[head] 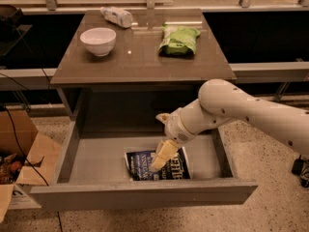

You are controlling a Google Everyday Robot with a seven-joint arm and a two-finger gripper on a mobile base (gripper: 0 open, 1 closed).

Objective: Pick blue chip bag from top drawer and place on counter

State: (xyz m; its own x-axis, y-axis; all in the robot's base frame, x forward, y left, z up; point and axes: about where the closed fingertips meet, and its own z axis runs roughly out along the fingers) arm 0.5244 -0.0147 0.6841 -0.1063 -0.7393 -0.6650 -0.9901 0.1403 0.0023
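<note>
Hand: my hand point(159, 158), cream-yellow and tapering, is down inside the open drawer, slanted downward and to the left from the white wrist. Its lower end lies over the upper face of the bag. It is fully open, and contact with the bag cannot be confirmed. Nothing is lifted.

Task item: the flat, crinkly navy-blue chip bag with white lettering point(175, 167) lies on the drawer floor, near the front panel and slightly right of centre. It lies at a slight angle to the panel. My hand crosses its middle and hides part of the lettering.

Drawer: the wide, shallow grey-brown top drawer point(96, 158) is pulled fully out beneath the table. It has a smooth matte floor, low plain walls and a flat front panel.

Arm: my white, rounded, smooth-shelled arm point(251, 112) comes in from the right, passes over the drawer's right wall and bends at a bulbous joint just below the table's front edge.

Table: the square, glossy dark grey-brown table point(140, 57) shows faint reflections. On it stand a round white bowl point(98, 40) at the left and a crumpled light green chip bag point(179, 40) at the right. A pale bottle-like object lying on its side point(117, 16) is at the rear left. All three are well apart from my hand.

Surroundings: an open brown cardboard box point(24, 149) sits on the pale speckled floor point(260, 149), just beside the drawer's left wall.
</note>
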